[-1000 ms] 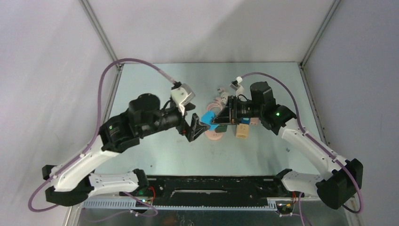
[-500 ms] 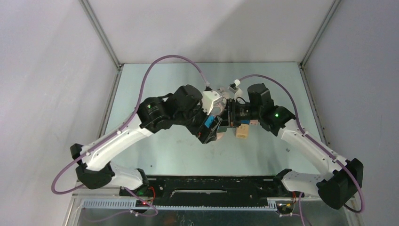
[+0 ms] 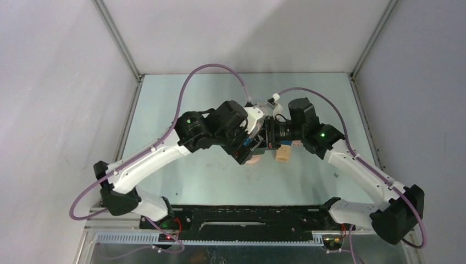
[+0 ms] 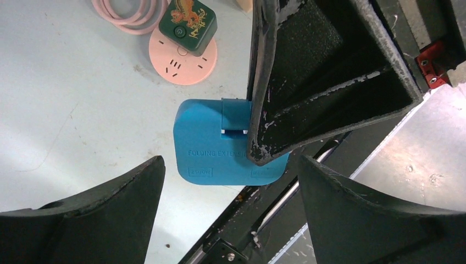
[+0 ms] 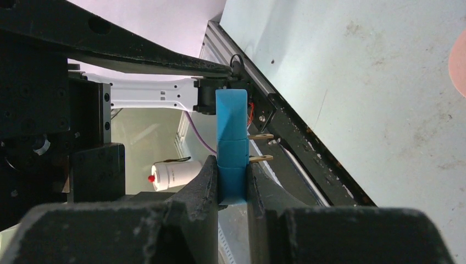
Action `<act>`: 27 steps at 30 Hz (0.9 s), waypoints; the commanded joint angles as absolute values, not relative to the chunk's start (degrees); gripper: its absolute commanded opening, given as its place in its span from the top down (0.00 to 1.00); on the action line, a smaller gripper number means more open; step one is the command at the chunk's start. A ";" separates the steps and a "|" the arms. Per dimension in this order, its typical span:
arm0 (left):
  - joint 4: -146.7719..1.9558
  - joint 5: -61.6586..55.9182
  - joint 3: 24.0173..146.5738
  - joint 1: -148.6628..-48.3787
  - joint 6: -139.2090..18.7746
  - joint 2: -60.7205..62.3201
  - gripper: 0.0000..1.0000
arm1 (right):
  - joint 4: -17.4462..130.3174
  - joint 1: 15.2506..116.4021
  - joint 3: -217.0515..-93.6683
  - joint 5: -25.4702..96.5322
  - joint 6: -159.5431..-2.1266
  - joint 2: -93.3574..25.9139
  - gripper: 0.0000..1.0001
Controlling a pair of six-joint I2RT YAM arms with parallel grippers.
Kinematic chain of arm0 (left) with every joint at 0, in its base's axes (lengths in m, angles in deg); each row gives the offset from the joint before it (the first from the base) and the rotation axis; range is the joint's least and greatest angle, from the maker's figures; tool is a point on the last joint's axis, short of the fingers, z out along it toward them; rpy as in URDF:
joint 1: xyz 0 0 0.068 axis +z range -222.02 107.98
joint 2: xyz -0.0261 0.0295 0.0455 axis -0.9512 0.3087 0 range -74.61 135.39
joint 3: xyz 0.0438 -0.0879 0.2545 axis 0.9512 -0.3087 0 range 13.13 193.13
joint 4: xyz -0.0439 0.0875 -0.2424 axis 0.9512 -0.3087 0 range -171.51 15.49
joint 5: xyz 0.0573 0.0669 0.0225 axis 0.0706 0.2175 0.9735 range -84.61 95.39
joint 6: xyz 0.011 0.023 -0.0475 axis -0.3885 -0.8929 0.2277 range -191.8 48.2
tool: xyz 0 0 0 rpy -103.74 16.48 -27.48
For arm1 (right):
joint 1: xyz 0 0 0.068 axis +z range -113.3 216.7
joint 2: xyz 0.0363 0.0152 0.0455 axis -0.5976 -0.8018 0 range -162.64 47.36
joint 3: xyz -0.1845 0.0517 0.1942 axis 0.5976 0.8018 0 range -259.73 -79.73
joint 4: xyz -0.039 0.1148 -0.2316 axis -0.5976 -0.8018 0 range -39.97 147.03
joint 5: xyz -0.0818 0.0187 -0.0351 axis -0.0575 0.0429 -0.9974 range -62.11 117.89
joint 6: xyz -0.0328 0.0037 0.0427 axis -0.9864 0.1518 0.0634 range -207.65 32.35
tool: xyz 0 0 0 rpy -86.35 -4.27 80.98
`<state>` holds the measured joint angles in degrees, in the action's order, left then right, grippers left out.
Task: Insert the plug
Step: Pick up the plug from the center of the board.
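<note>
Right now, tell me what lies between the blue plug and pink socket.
Only bare table, in the left wrist view; the right tool holds the blue plug apart from the pink socket.

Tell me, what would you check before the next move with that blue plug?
1. Grip: right pincer clamps the blue plug: ok.
2. Helper: left pincer open, not touching the plug: ok.
3. Its prongs bare and straight: ok.
4. Free slots on the pink socket beside the green cube: ok.
5. Plug lined up over those slots: not ok, it sits off to one side.
6. Socket fixed to the table: cannot tell.
</note>
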<state>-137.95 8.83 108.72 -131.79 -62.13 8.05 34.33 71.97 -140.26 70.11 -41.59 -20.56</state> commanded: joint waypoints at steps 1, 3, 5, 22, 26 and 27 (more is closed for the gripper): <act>-136.13 9.88 112.03 -132.22 -63.97 8.90 0.11 | 34.63 72.43 -141.86 70.61 -41.37 -19.51 1.00; -136.66 9.81 112.85 -132.23 -63.89 9.39 0.12 | 34.39 72.63 -141.86 70.54 -41.46 -19.81 1.00; -136.34 9.90 112.94 -132.31 -63.80 9.30 0.12 | 34.24 72.73 -141.86 70.59 -41.51 -19.96 1.00; -135.20 9.57 109.50 -132.27 -64.89 9.43 0.67 | 33.18 72.68 -141.86 69.18 -41.92 -19.34 0.75; -132.54 10.21 105.59 -131.32 -65.41 7.94 0.82 | 29.51 71.37 -141.83 64.98 -43.80 -16.64 0.34; -131.37 10.60 104.04 -130.96 -65.71 7.16 0.87 | 27.90 70.70 -141.86 64.38 -44.39 -16.02 0.29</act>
<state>-135.90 8.70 108.52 -132.25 -63.92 9.03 31.19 71.83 -140.19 67.22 -42.20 -20.21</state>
